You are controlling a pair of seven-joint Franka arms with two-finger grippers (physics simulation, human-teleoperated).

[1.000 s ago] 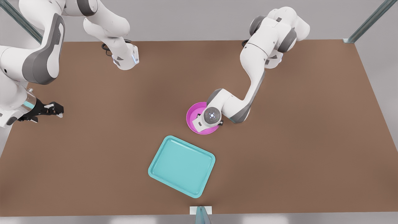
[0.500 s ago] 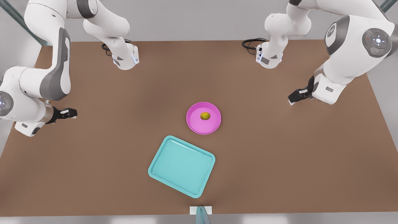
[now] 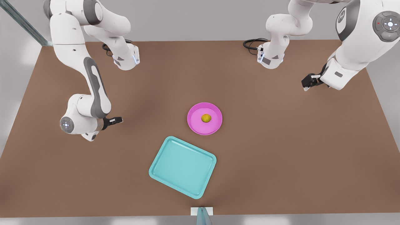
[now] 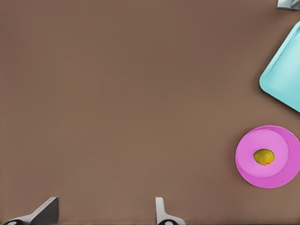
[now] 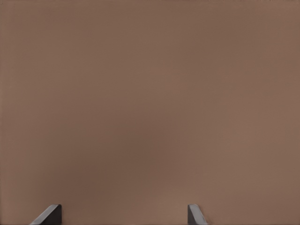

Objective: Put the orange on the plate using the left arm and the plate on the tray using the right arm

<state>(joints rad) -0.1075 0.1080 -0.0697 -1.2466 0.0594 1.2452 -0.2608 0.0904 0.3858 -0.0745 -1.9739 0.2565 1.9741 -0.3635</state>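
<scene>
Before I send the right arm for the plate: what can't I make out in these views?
- Turquoise rectangular tray: left wrist view, the frame edge cuts most of it off.
- Left gripper, open: left wrist view, the edge cuts its fingers off above the tips.
- Right gripper, open over the bare brown table: right wrist view, same cut.
- Small yellow-orange fruit on the round pink plate: front view, surface detail too small.

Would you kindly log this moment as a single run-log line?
orange: on plate | plate: on table, beside tray, not on it | left gripper: open, empty | right gripper: open, empty, short of plate
</scene>
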